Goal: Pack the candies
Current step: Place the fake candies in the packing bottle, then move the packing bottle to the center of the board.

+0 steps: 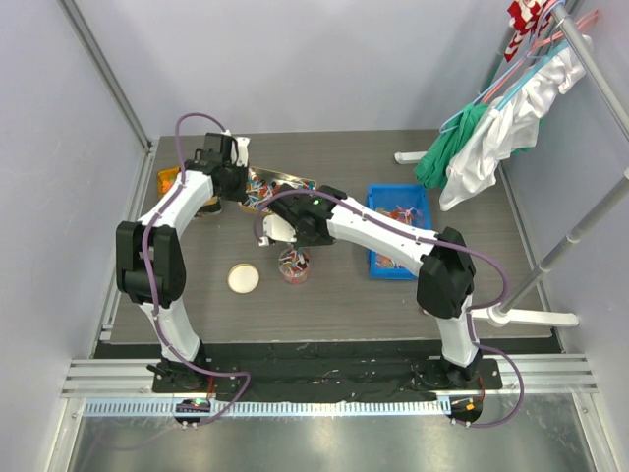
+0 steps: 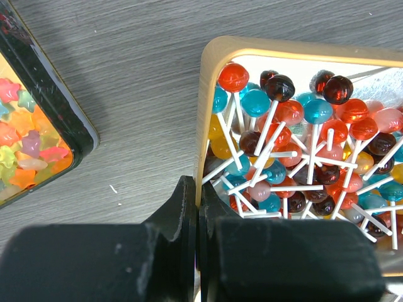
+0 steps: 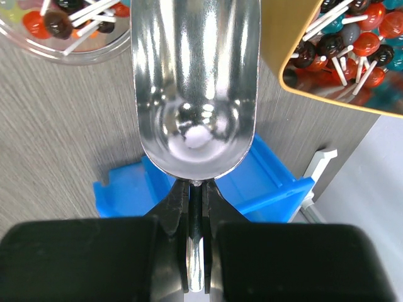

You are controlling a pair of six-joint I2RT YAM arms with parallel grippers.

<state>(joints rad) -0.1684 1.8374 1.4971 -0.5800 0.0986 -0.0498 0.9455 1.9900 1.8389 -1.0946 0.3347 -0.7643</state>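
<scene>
Tabletop: the main risk appears to be at the tray. The left hand is pinched shut on its rim, and a tilt or slip there would spill lollipops across the tabletop.

Second risk: the sticks tangle, so the scoop may drag a clump past the narrow jar.

The right hand is clamped tight on the scoop handle. The bowl looks empty.

Containers:
- The tray is heaped with candies: red, blue and brown lollipops.
- The blue bin sits under the scoop, holding some lollipops.
- A black-edged box holds star gummies.
- The jar holds some lollipops, with its lid lying beside it.
</scene>
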